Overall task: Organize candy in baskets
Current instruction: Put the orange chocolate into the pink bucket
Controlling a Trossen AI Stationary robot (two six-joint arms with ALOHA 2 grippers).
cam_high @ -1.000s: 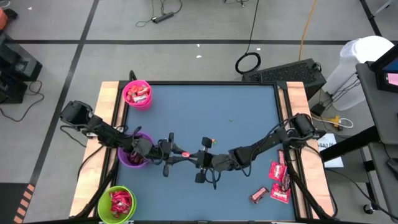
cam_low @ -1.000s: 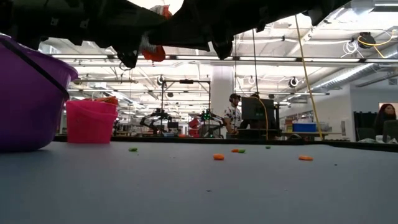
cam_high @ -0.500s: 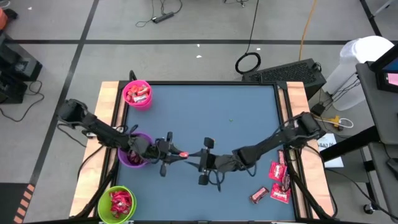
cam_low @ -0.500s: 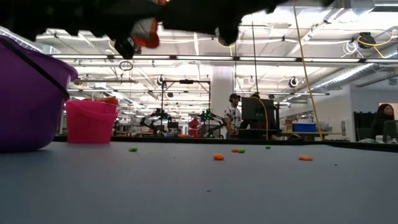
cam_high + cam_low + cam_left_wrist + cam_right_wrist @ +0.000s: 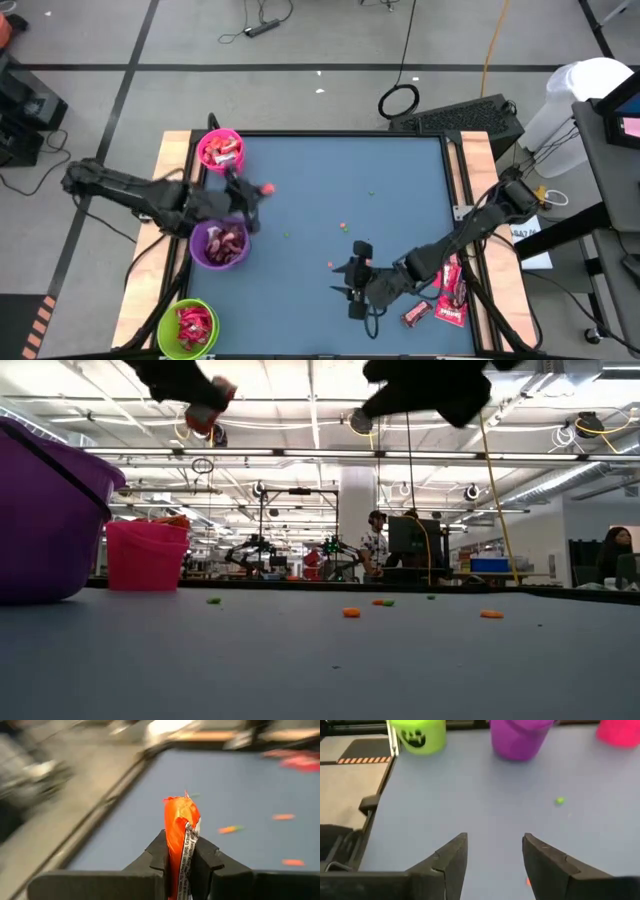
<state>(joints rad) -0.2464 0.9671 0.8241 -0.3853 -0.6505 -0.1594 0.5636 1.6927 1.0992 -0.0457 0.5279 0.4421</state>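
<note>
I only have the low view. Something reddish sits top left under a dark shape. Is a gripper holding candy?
Observer: Yes. The left wrist view shows the left gripper shut on an orange-red candy.
Operator: Is it over a basket?
Observer: No. From above it hangs over bare table, between the pink basket and the purple basket.
Operator: And the right gripper?
Observer: The right gripper is open and empty, near the loose candy pile.

The blue-topped table [image 5: 330, 190] carried pink [image 5: 220, 151], purple [image 5: 218, 244] and green plastic tubs [image 5: 186, 328] at nine o'clock, wrapped candies [image 5: 447, 290] at four.
</note>
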